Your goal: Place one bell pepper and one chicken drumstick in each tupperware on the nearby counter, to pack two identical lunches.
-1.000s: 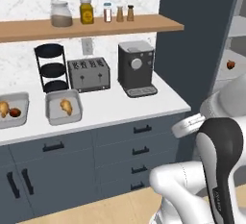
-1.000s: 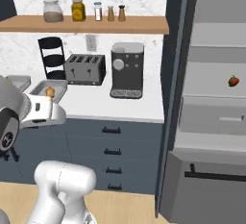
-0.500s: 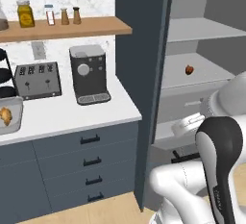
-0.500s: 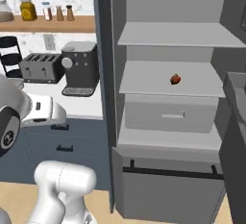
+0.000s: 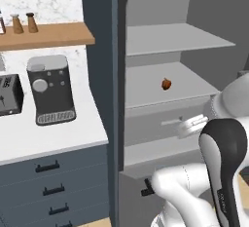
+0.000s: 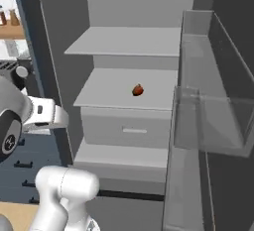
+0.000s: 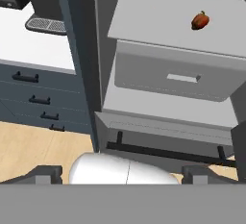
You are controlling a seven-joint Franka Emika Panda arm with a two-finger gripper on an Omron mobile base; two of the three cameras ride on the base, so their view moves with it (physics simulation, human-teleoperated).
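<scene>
— Open fridge [image 6: 129,51], grey shelves, dark surround: where are we standing in the job?

— We are facing the fridge interior, with the white tabletop [image 5: 44,138] and its coffee machine [image 5: 50,89] off to the left in the left base view. We are judging this to be the fetching step: one bell pepper [image 6: 138,90] is sitting alone on the middle shelf [image 6: 124,98], above a closed drawer [image 6: 126,130]. In the hand view the same pepper is showing near the upper right, well apart from the finger tips.

— And the arm?

— The arm is folded close to the base, its white links rising at the lower right of the left base view, with the hand held low and short of the shelves. The gripper [image 7: 122,174] is looking along the fridge front toward the drawer and the black handle bar [image 7: 168,152] below it. Its jaws are standing wide apart and are holding nothing.

— What is the next move asking of us?

— We are reckoning it calls for lifting and extending the hand up to shelf height, then bringing the open jaws around the pepper without clipping the shelf edge or the open fridge door's [image 6: 213,106] clear bins on the right. The pepper is small and roundish, so it is likely to roll if nudged.
</scene>
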